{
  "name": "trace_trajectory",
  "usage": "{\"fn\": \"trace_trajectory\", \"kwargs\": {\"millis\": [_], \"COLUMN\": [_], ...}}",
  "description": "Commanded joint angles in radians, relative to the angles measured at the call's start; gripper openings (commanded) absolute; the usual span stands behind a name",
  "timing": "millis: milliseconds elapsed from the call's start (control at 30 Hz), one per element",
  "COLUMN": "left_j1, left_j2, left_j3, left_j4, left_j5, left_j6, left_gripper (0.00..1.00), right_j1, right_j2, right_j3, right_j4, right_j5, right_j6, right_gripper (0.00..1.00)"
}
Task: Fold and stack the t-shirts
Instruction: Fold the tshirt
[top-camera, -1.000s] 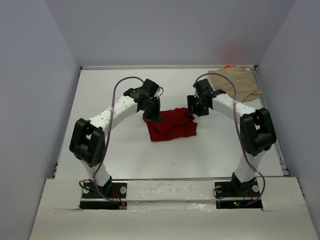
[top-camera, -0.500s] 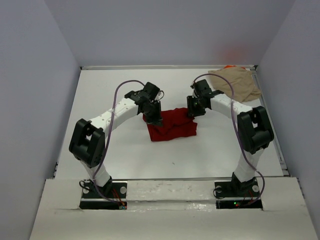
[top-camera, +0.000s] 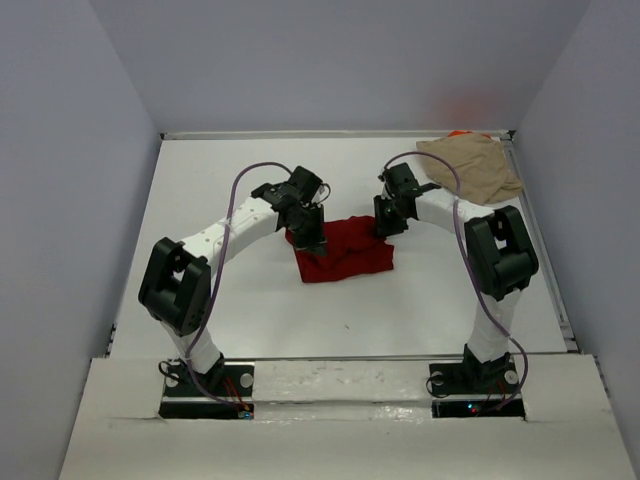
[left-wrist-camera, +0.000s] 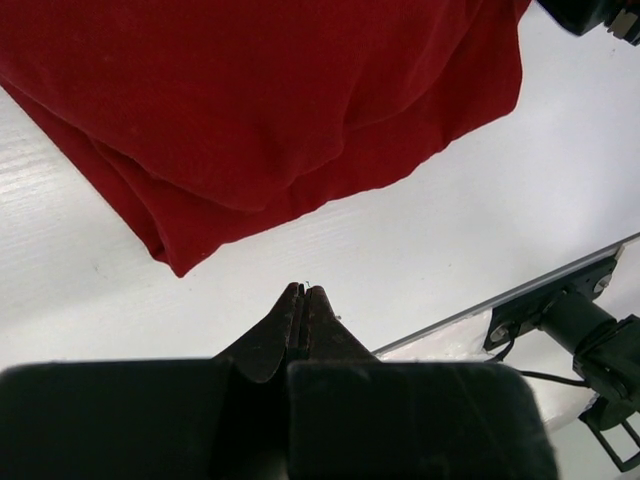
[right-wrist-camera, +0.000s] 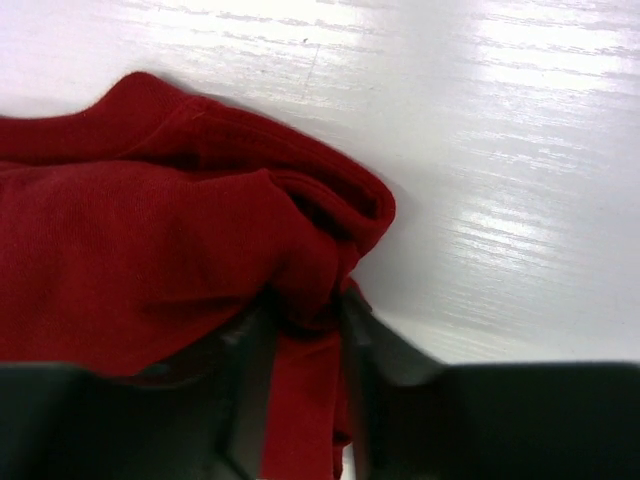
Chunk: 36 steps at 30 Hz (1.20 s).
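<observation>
white bench, pale walls. the red shirt lies mid-bench, a loose bundle, not yet neatly folded. right fingers pinch a fold at its edge; left fingers are clenched empty just beside it. tan shirt and orange cloth sit crumpled in the far right corner; no stack yet.

A dark red t-shirt lies bunched in loose folds at the middle of the tabletop. A tan t-shirt sits crumpled in the far right corner, with an orange sliver showing at its far edge.
</observation>
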Motion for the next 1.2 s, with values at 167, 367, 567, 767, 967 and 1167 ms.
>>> {"fn": "trace_trajectory", "kwargs": {"millis": [167,367,567,767,967,1167], "left_j1": [-0.018,-0.041,-0.031,0.004,0.096,0.158], "left_j2": [0.006,0.052,0.061,-0.008,-0.058,-0.1], "left_j3": [-0.002,-0.009,-0.126,-0.217,-0.282,-0.281], "left_j4": [-0.013,-0.053,0.092,0.243,0.352,0.415], "left_j5": [-0.002,-0.084,-0.077,0.026,0.109,0.146], "left_j6": [0.016,-0.004,-0.064,-0.098,-0.106,-0.097], "left_gripper": [0.0,0.02,0.0,0.52,0.43,0.41], "right_j1": [0.002,0.002,0.002,0.002,0.002,0.002], "right_j2": [-0.016,-0.025,-0.031,-0.036,-0.03,-0.031], "right_j3": [0.028,0.048,0.056,0.039,0.046,0.043], "right_j4": [0.041,0.035,0.033,0.035,0.035,0.033], "right_j5": [0.001,0.0,-0.023,-0.009,-0.017,-0.014], "right_j6": [0.011,0.002,0.0,-0.012,-0.012,-0.018], "right_gripper": [0.0,0.0,0.0,0.0,0.0,0.0]}}
